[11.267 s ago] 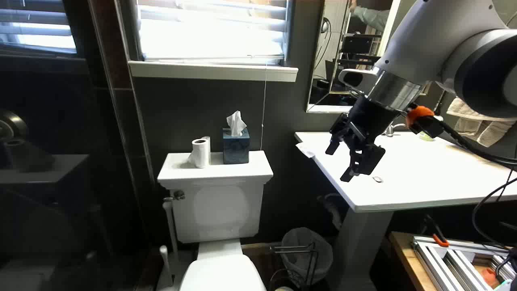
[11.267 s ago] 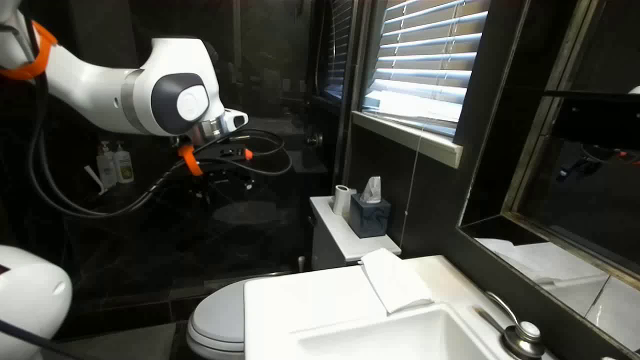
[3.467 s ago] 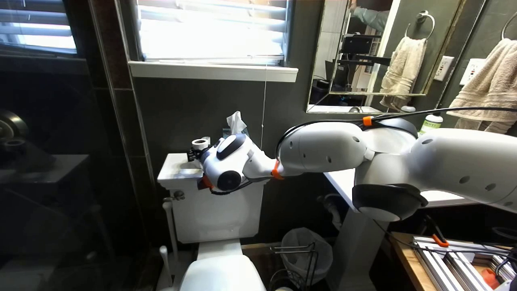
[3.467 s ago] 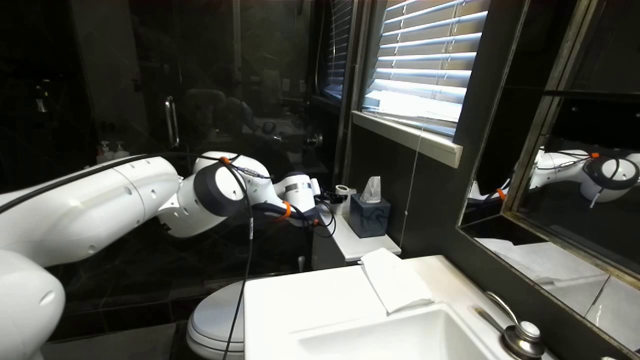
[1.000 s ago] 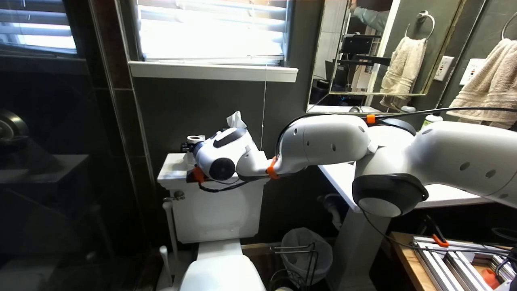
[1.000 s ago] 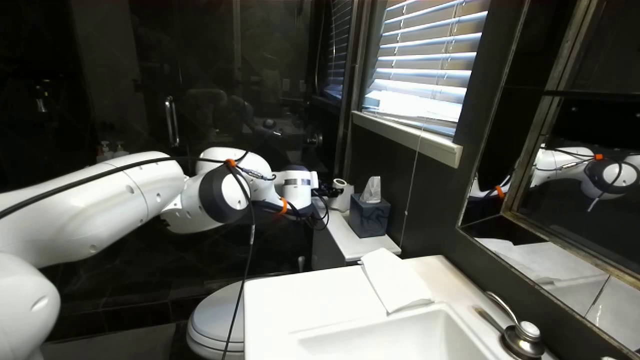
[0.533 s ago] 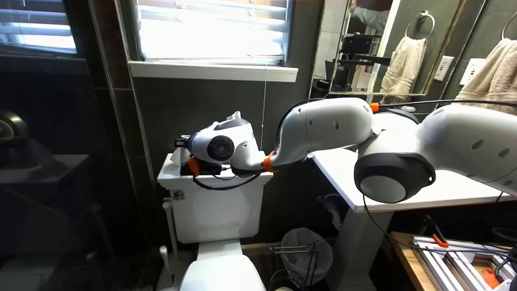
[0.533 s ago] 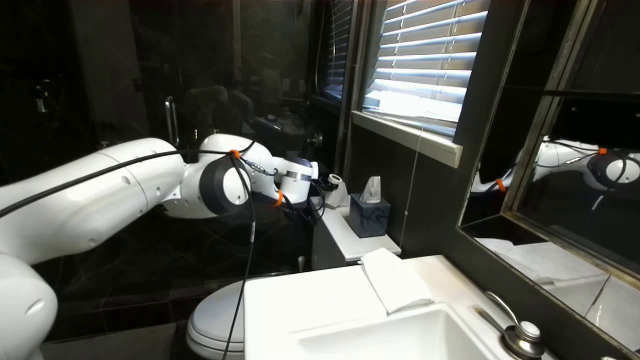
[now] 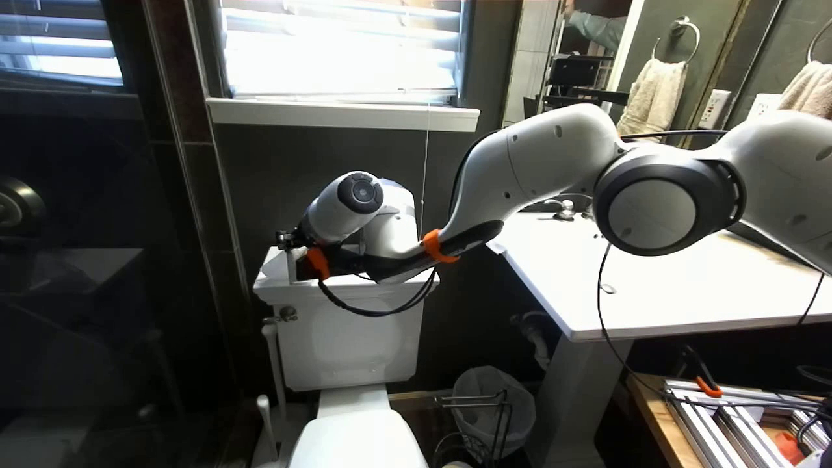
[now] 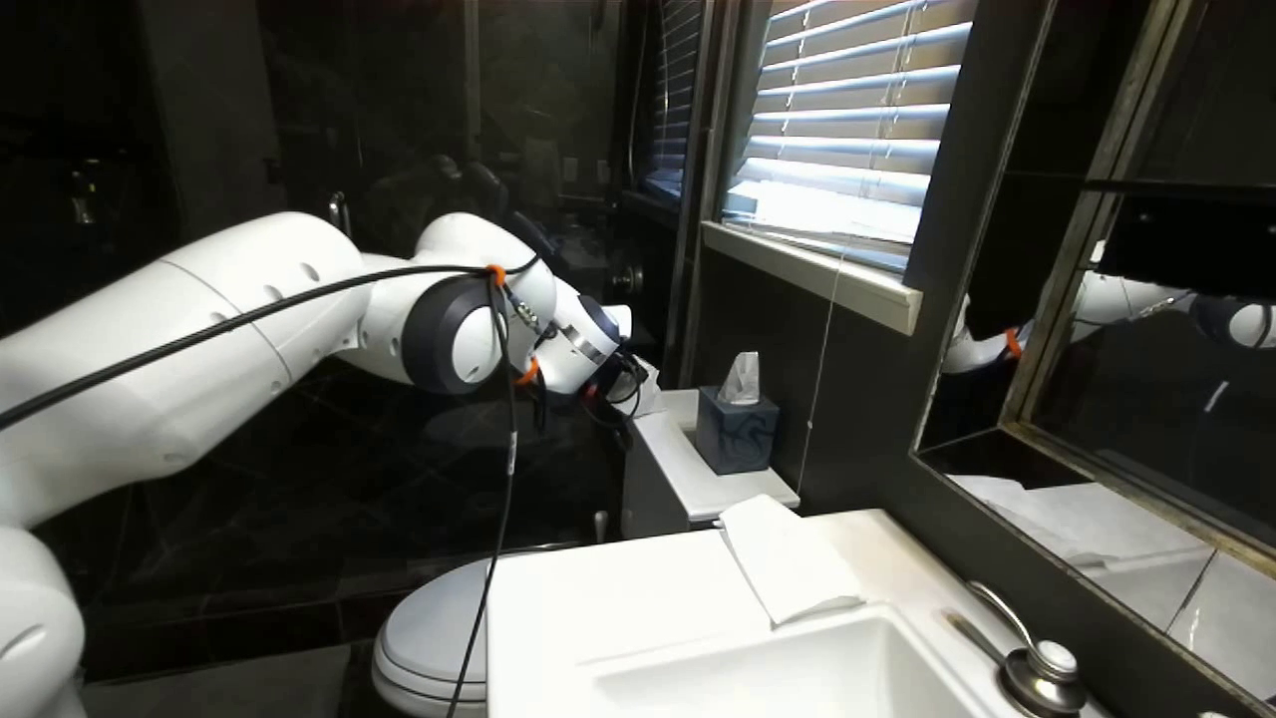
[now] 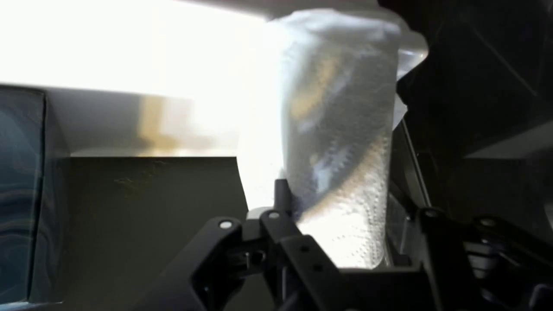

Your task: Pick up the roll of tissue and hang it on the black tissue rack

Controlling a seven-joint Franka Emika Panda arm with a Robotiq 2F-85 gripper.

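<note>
"Gripper (image 9: 286, 240) and roll of tissue (image 11: 332, 125) have edged away from the tissue box (image 10: 737, 435) since the earlier frame. Held?"

"Seemingly: the fingers (image 11: 283, 196) stand a roll's width apart, roll between, its long axis across their closing line."

"And the black tissue rack (image 9: 499, 422)?"

"Well below the gripper, toward the sink (image 9: 702, 292); so likely a carry over and down."

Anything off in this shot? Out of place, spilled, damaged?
One thing: a white sheet lies askew on the sink, one end overhanging the edge nearest the toilet tank; it looks dropped rather than placed. No spill or damage stands out.
</note>
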